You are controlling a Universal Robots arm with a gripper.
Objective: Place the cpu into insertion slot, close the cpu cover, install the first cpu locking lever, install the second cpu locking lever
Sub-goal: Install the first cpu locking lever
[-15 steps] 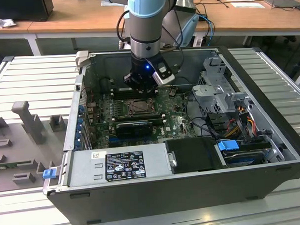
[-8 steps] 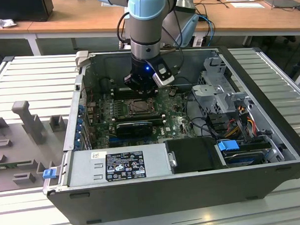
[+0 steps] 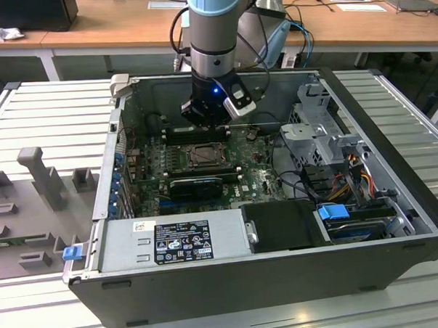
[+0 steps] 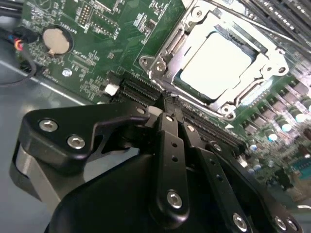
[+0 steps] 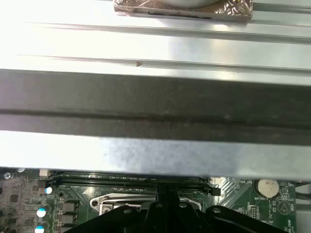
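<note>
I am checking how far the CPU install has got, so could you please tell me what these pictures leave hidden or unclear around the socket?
- The insertion slot's contact field: in the second wrist view the cpu and cpu cover lie over it.
- The locking levers' seating: too small in the exterior view; the gripper cuts the socket's near edge in the second wrist view.
- The socket in the first wrist view: the gripper's body hides most of it.

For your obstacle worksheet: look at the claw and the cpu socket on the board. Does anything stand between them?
Nothing visible does. In the second wrist view the claw hangs over the green board beside the cover, which lies shut around the cpu. Open air lies between. In the exterior view the claw is above the socket area.
</note>
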